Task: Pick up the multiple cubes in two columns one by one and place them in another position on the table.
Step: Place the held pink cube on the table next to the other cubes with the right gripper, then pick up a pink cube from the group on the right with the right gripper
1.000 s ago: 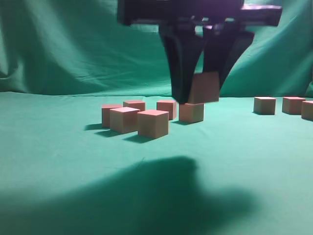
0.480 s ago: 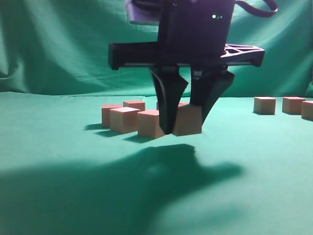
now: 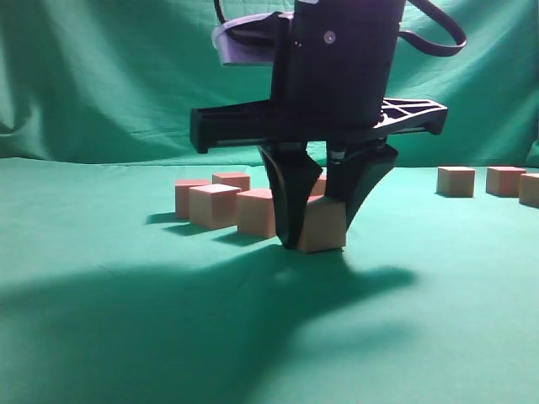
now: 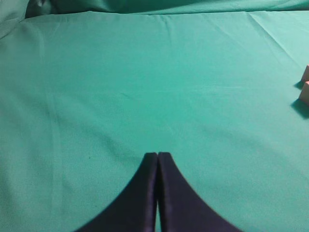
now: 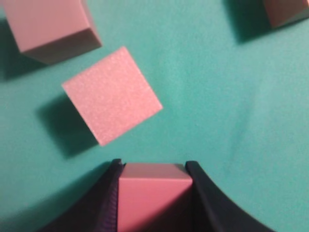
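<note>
My right gripper is shut on one cube, held slightly tilted and very low over the green table. In the right wrist view the same cube fills the gap between the black fingers. Behind and to the left stands a group of cubes, the nearest one right beside the left finger. Three more cubes stand apart at the far right. My left gripper is shut and empty over bare cloth, with two cube corners at the right edge of its view.
The draped green backdrop closes off the rear of the table. Below the right wrist lie a rotated cube, another at top left and one at top right. The arm's broad shadow covers the front cloth.
My right gripper has come down and toward the camera with the cube, from above the far row to just over the cloth in front of the group. Its grip is unchanged.
</note>
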Tool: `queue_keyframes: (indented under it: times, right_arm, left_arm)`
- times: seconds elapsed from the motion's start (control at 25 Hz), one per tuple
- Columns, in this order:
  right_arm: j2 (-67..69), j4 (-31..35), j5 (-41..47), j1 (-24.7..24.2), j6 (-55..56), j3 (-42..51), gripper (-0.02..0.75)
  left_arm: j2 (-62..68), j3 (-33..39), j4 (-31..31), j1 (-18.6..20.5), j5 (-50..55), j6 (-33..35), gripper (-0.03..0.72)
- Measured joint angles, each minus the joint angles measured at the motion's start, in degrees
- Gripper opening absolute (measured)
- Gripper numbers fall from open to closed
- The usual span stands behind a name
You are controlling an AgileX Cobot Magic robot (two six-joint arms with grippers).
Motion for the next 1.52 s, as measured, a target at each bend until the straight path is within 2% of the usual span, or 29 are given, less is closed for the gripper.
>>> queue_keyframes:
  times: [0.4, 0.44, 0.72, 0.88, 0.92, 0.96, 1.24, 1.28, 1.36, 1.52]
  right_arm:
    - [0.3, -0.5, -1.8, 0.0, 0.5, 0.0, 0.259]
    - [0.3, -0.5, -1.8, 0.0, 0.5, 0.0, 0.331]
    - [0.0, 0.9, -1.2, 0.0, 0.6, 0.0, 0.617]
    - [-3.1, 1.2, 2.0, 0.0, 0.4, 0.0, 0.613]
    - [-4.4, 1.2, 2.7, 0.0, 0.1, 0.0, 0.655]
    - [-6.2, 0.9, 3.5, 0.0, 0.0, 0.0, 0.639]
    - [-21.1, -6.1, 14.8, -0.4, -0.2, -0.3, 0.639]
    - [-23.3, -6.5, 17.2, -0.7, -0.2, -0.5, 0.589]
    - [-26.7, -6.9, 20.6, -2.7, -0.3, -1.5, 0.587]
    - [-31.3, -7.1, 24.5, -9.8, -3.0, -2.2, 0.587]
  left_arm:
    - [0.0, 0.0, 0.0, 0.0, 0.0, 0.0, 0.000]
    - [0.0, 0.0, 0.0, 0.0, 0.0, 0.0, 0.000]
    - [0.0, 0.0, 0.0, 0.0, 0.0, 0.0, 0.000]
    - [0.0, 0.0, 0.0, 0.0, 0.0, 0.0, 0.000]
    - [0.0, 0.0, 0.0, 0.0, 0.0, 0.0, 0.000]
    - [0.0, 0.0, 0.0, 0.0, 0.0, 0.0, 0.000]
    - [0.0, 0.0, 0.0, 0.0, 0.0, 0.0, 0.000]
    - [0.0, 0.0, 0.0, 0.0, 0.0, 0.0, 0.000]
    - [0.0, 0.0, 0.0, 0.0, 0.0, 0.0, 0.000]
    - [0.0, 0.0, 0.0, 0.0, 0.0, 0.0, 0.000]
